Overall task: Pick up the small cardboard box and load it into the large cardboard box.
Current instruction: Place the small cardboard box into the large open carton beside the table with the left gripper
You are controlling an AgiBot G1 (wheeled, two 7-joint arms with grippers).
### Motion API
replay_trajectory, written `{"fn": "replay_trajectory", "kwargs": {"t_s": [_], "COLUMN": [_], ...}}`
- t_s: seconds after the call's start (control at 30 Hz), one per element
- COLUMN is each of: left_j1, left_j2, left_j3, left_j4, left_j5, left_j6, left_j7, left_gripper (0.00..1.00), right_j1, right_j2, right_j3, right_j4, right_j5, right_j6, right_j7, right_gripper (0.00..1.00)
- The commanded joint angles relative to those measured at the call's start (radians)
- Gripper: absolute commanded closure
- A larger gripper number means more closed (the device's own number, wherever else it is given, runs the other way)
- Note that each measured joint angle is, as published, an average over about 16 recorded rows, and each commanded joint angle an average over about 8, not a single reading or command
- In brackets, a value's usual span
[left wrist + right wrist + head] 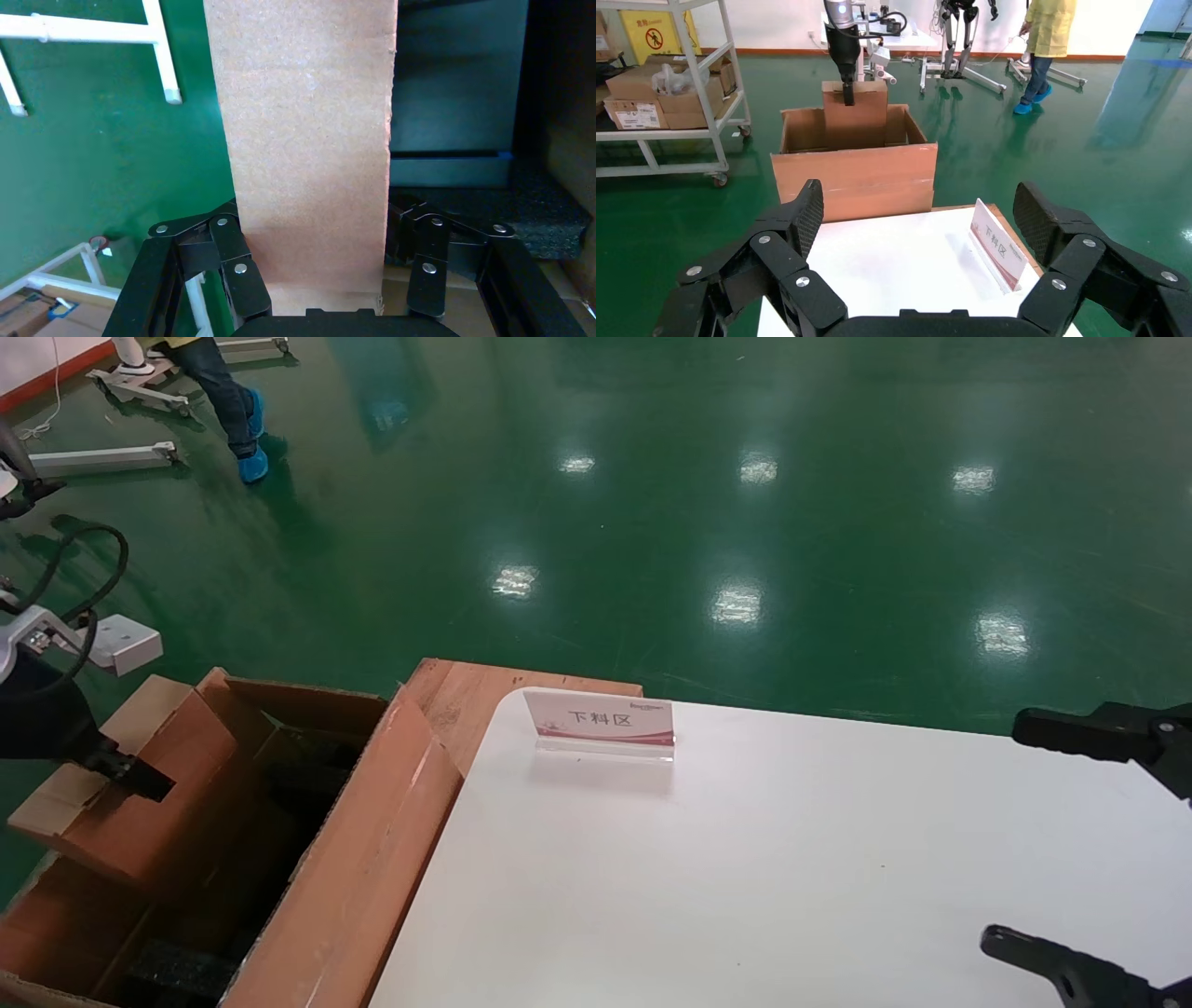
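The small cardboard box (140, 775) is plain brown and hangs tilted over the open top of the large cardboard box (363, 859), partly inside it. My left gripper (126, 770) is shut on the small box, with one finger on each side of it in the left wrist view (309, 140). Black foam (534, 210) lies inside the large box below. The right wrist view shows both boxes from afar, the small one (866, 112) above the large one (856, 179). My right gripper (1052, 840) is open and empty above the white table's right side (919, 217).
The white table (792, 877) carries a small acrylic sign (601, 719) near its far edge. A wooden board (456, 696) sits between table and large box. A person (1042, 42) stands on the green floor far off. A shelf cart (666, 84) with cartons stands beyond the boxes.
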Motion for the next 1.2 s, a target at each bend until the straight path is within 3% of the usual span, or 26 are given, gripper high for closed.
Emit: {"fn": "replay_trajectory", "kwargs": {"t_s": [0.03, 0.63, 0.7, 0.87, 0.93, 0.97, 1.2], "left_j1": [0.015, 0.155, 0.167, 0.191, 0.197, 0.199, 0.196], "left_j2": [0.006, 0.037, 0.045, 0.064, 0.068, 0.070, 0.068], "left_j3": [0.001, -0.004, -0.001, 0.008, 0.011, 0.012, 0.013], "left_j4": [0.009, 0.141, 0.157, 0.190, 0.197, 0.200, 0.198], "left_j5": [-0.004, -0.066, -0.064, -0.057, -0.054, -0.053, -0.046], "left_j6": [-0.002, 0.008, 0.011, 0.011, 0.010, 0.010, 0.011], "left_j7": [-0.001, 0.010, 0.009, -0.003, -0.006, -0.008, -0.006], "left_gripper": [1.00, 0.97, 0.83, 0.21, 0.04, 0.00, 0.00], "right_j1": [0.000, 0.000, 0.000, 0.000, 0.000, 0.000, 0.000], "right_j2": [0.000, 0.000, 0.000, 0.001, 0.001, 0.001, 0.001], "right_j3": [0.000, -0.001, -0.001, -0.001, -0.001, -0.001, -0.002], "right_j4": [0.000, 0.000, 0.000, 0.000, 0.000, 0.000, 0.000], "right_j5": [0.000, 0.001, 0.001, 0.001, 0.001, 0.001, 0.001], "right_j6": [0.000, 0.000, 0.001, 0.001, 0.001, 0.001, 0.001], "right_j7": [0.000, -0.001, -0.001, -0.001, -0.001, -0.001, -0.001], "right_gripper": [0.00, 0.00, 0.00, 0.00, 0.00, 0.00, 0.00]}}
